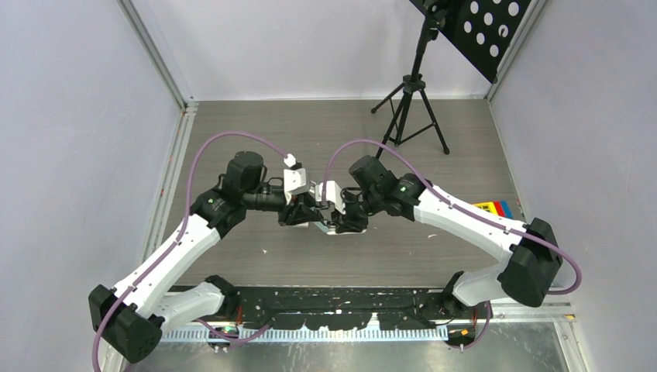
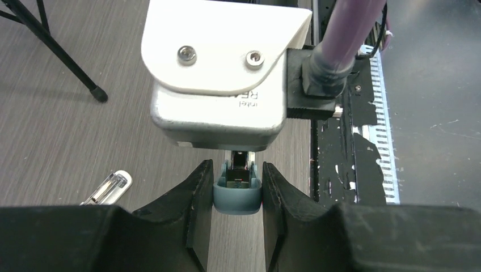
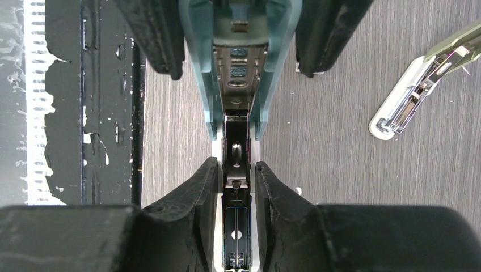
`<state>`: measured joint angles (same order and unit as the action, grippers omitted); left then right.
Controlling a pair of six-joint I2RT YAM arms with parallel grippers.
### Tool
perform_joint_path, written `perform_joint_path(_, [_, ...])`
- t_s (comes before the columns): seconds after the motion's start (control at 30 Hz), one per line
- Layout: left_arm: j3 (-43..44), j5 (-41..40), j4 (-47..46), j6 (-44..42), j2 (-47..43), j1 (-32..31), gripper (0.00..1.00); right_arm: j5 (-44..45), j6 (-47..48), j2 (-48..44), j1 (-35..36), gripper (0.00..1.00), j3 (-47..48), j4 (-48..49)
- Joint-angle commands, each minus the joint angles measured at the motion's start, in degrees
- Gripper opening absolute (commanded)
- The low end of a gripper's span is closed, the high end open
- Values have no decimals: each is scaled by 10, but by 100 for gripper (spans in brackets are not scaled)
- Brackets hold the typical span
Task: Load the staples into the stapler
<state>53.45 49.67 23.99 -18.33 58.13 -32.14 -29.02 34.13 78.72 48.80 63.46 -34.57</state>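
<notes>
My left pincer (image 2: pixel 236 173) is clamped on the teal stapler (image 2: pixel 237 199)'s nose, and my right pincer (image 3: pixel 236 170) pinches its bared magazine rail (image 3: pixel 236 150). So it's open. Can't spot any staples near it, so loading's all left, I reckon.

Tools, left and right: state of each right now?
Left tool: closed on the teal stapler.
Right tool: closed on the same stapler's other end.

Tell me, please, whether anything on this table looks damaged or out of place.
Two things. The black strip along the table's near edge is badly chipped, with white patches showing through. A white stapler lies splayed open on the table, away from the teal stapler.
</notes>
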Motion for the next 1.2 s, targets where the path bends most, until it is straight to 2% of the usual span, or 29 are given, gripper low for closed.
perform_joint_path(0.0, [3, -26, -26, -4, -33, 0, 7, 28, -1, 21, 2, 0, 25, -21])
perform_joint_path(0.23, [-35, -173, -46, 16, -83, 0, 67, 45, -64, 47, -37, 0, 6, 53])
perform_joint_path(0.37, [-69, -284, -88, 41, -129, 1, 88, 65, -109, 66, -61, 0, -9, 120])
perform_joint_path(0.47, [-96, -370, -117, 52, -166, 1, 93, 102, -128, 96, -66, 0, -6, 156])
perform_joint_path(0.7, [-150, -528, -182, 66, -210, 1, 95, 190, -189, 185, -102, 0, 9, 249])
perform_joint_path(1.17, [-166, -578, -192, 61, -215, 1, 97, 215, -223, 263, -144, 0, 23, 370])
